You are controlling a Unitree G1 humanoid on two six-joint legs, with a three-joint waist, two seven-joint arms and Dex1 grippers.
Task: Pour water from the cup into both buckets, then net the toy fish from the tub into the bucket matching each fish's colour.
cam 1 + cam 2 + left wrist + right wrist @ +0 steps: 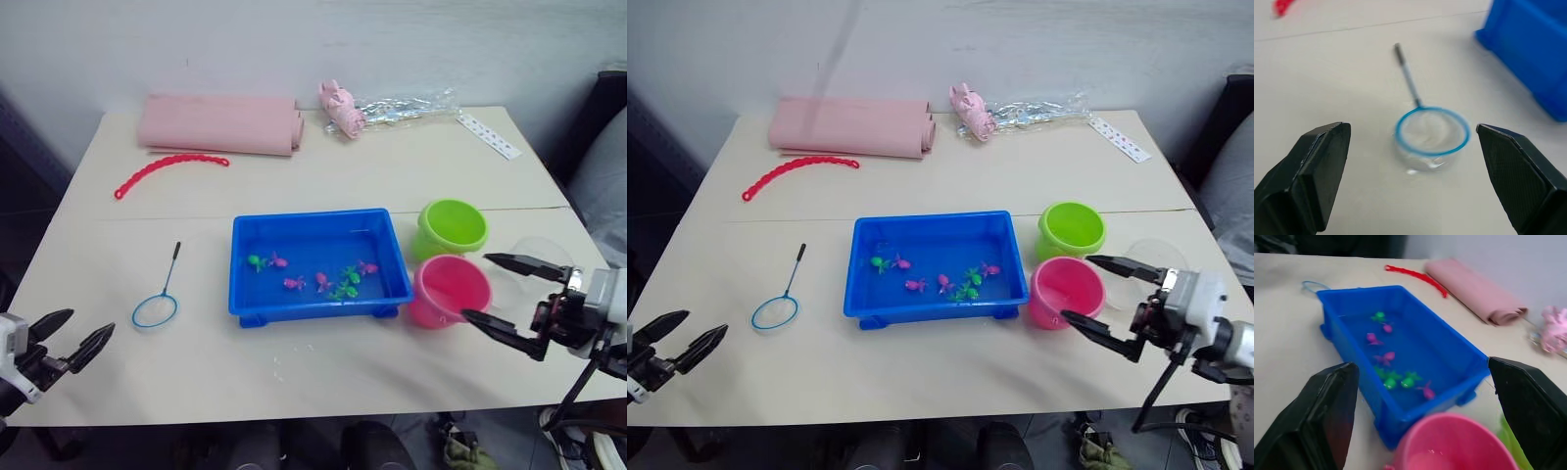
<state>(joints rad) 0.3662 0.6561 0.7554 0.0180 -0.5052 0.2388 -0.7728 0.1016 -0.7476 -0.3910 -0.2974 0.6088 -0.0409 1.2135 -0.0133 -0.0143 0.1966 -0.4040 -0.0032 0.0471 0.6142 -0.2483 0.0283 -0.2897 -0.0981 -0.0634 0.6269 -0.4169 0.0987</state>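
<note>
The blue tub (pixel 313 231) sits mid-table holding water and several toy fish, some pink (pixel 294 284), some green (pixel 257 261). To its right stand the green bucket (pixel 453 227) and, nearer me, the pink bucket (pixel 449 290). The clear cup (pixel 544 248) is just right of the buckets, behind my right gripper (pixel 476 287), which hovers open beside the pink bucket and holds nothing. The net (pixel 157 308) lies flat left of the tub, its handle pointing away from me. My left gripper (pixel 91 323) is open and empty near the front left edge, the net (pixel 1432 137) lying just ahead of it.
At the table's back lie a rolled pink mat (pixel 220 124), a red bead chain (pixel 167 168), a pink toy on a clear plastic bag (pixel 343 110) and a white strip (pixel 490 135). The front table edge runs just under both grippers.
</note>
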